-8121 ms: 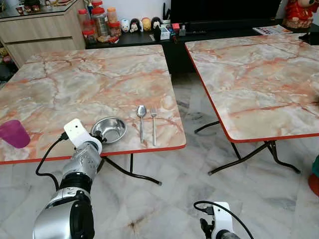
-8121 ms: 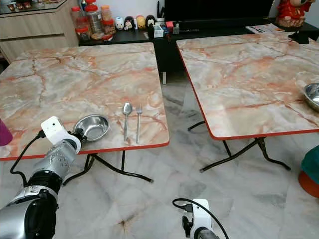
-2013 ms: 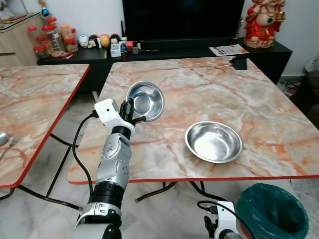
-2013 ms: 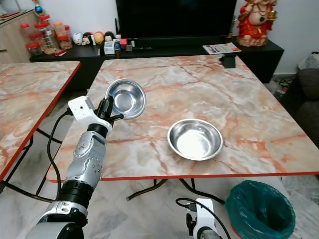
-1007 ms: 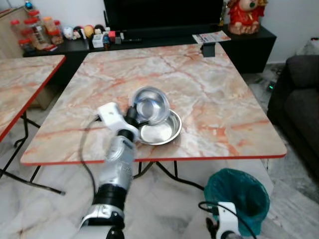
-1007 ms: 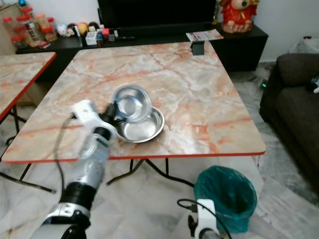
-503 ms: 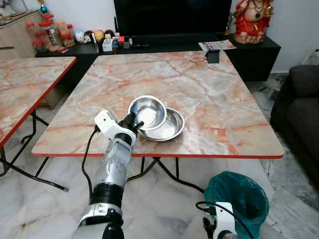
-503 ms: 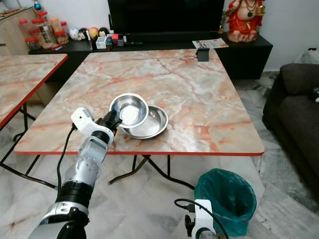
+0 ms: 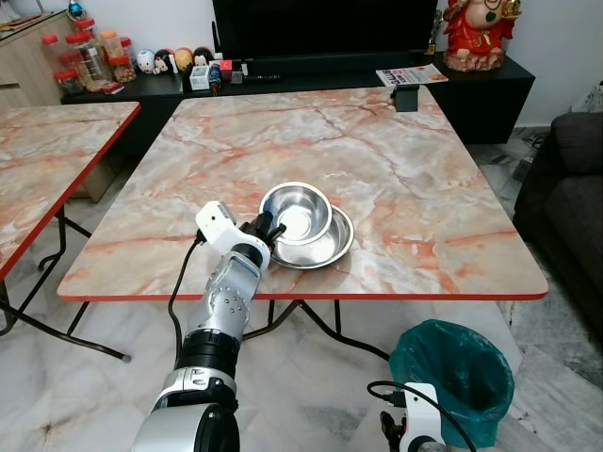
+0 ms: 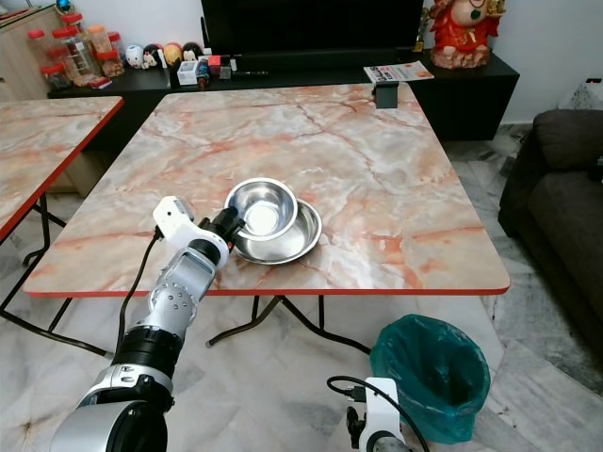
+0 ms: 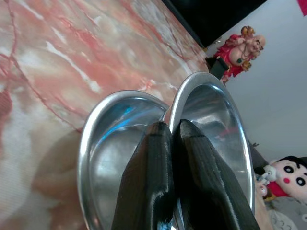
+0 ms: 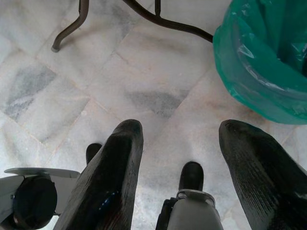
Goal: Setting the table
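Over larger bowl point(image 9: 325, 247): left jaws pinching small bowl point(image 9: 296, 211) rim.

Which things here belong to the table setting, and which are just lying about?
Job in hand:
- small steel bowl, pinched at its rim by the left claw
- larger steel bowl beneath it
- marble table

Lying about:
- green bin
- jars
- figurine
- right claw, hanging idle, open

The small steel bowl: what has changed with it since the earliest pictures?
The left gripper carried the small bowl from the first table to the second and now holds it over the larger bowl. Its fingers still pinch the rim. The right gripper stayed open, hanging over the floor.
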`<state>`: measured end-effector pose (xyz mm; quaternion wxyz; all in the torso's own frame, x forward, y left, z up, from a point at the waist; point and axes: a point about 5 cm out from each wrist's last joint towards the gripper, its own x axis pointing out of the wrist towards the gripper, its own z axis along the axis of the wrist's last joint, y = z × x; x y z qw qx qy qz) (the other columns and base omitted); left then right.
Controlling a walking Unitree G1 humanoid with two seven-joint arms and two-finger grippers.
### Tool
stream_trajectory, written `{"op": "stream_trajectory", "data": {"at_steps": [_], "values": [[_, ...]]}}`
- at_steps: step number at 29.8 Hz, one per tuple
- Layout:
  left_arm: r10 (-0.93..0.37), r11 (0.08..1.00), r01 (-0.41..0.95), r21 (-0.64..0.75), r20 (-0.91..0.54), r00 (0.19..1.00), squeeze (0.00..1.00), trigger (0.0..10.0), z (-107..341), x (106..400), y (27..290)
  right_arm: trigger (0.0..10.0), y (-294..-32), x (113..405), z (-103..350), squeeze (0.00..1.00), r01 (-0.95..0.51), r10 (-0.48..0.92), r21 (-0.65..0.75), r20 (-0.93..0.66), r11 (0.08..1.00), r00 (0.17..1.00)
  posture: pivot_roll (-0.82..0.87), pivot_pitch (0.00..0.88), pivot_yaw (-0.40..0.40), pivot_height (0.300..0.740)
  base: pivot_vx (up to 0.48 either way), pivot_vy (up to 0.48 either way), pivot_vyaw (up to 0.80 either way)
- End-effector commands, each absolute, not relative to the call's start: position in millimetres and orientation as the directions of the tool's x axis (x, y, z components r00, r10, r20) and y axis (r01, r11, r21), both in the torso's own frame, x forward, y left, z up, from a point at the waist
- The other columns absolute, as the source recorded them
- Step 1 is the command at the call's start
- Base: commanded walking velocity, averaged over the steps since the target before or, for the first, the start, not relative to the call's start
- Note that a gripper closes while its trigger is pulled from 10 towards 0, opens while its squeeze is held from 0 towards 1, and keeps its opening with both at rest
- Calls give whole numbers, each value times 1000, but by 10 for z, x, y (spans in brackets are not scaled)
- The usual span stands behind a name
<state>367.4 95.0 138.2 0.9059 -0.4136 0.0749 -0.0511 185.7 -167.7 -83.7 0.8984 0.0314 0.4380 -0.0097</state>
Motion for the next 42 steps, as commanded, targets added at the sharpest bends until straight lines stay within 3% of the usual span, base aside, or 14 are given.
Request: {"op": "stream_trajectory", "data": {"at_steps": [1, 28, 42], "values": [[-182, 677, 86, -731, -53, 982, 0, 10000, 1514, 3696, 818, 10000, -1676, 1857, -837, 0, 55, 4, 47, -788, 997, 616, 15, 0, 85, 740, 277, 0, 0], [-178, 698, 126, -705, 0, 984, 0, 10000, 1558, 3614, 929, 10000, -1640, 1857, -838, 0, 27, 28, 57, -787, 998, 617, 31, 0, 86, 740, 344, 0, 0], [-247, 676, 145, -723, -36, 968, 0, 10000, 1461, 3388, 1024, 10000, -1593, 1806, -866, 0, 45, 25, 65, -794, 997, 608, 50, 12, 113, 740, 0, 0, 0]]}}
